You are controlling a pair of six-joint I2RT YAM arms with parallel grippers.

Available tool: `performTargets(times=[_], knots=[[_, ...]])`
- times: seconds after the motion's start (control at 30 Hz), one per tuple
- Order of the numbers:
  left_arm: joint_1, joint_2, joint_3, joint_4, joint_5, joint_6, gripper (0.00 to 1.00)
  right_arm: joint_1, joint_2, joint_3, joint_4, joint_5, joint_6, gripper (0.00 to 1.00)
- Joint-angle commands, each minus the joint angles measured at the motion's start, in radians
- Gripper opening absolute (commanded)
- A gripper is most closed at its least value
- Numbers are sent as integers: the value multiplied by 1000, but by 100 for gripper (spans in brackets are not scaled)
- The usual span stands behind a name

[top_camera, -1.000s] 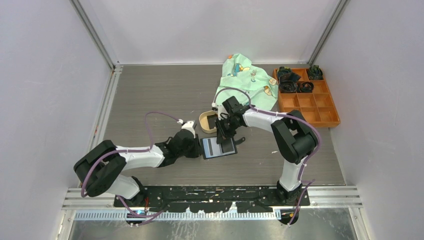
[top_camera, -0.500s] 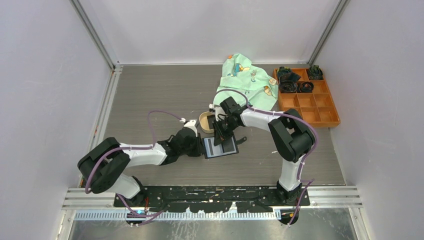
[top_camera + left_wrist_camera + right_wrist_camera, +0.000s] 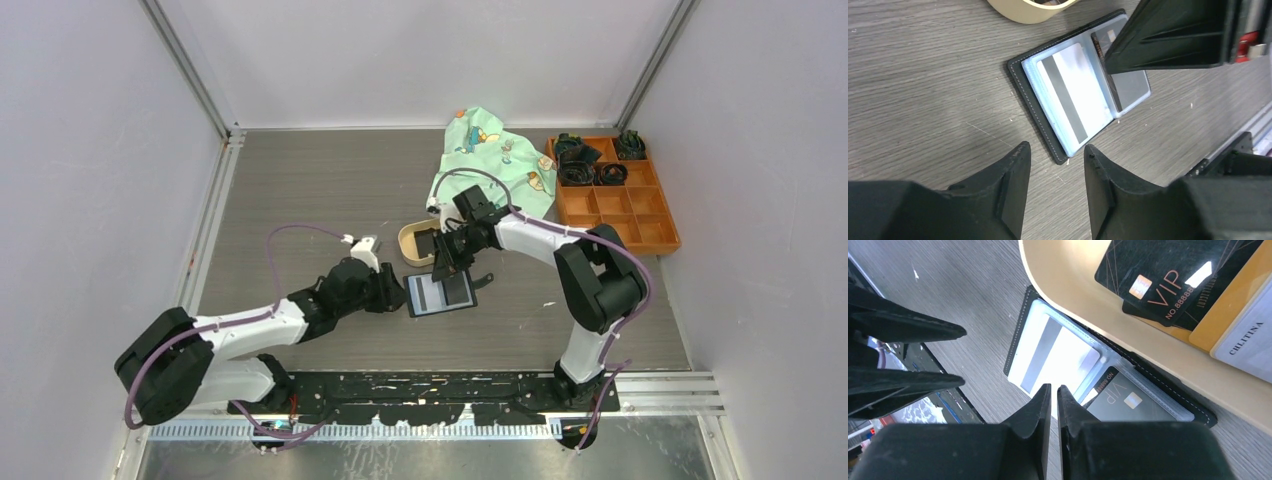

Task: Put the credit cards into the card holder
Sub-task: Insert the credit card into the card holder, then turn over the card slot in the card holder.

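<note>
The card holder (image 3: 441,294) lies open and flat on the bench (image 3: 300,200), just beside the tan tray (image 3: 405,246). Its left clear sleeve holds a white card (image 3: 1068,95) with a grey stripe, and the right sleeve holds a dark card (image 3: 1128,402). More cards (image 3: 1168,280) lie in the tray. The right fingers (image 3: 1040,412) hang over the holder's fold, almost together, with nothing in the thin slit. The left fingers (image 3: 1010,172) stand apart near the holder's edge, clear of it.

Card holder (image 3: 1037,107) lies open flat — white card (image 3: 1074,98) and black card (image 3: 1134,403) in its sleeves.
</note>
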Motion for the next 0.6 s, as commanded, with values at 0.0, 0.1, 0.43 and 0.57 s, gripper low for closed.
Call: performTargets(times=[0.0,0.1,0.43,0.57], knots=[[17,-31,-42,152,78,-38,46,7,33,22,-1,17,-7,15],[36,7,-49,234,142,-76,46,7,63,36,-21,28,-10,15],[80,253,-39,510,260,-205,41,11,117,58,-57,70,-13,13],[85,285,-22,478,246,-211,41,12,122,60,-62,79,-13,13]])
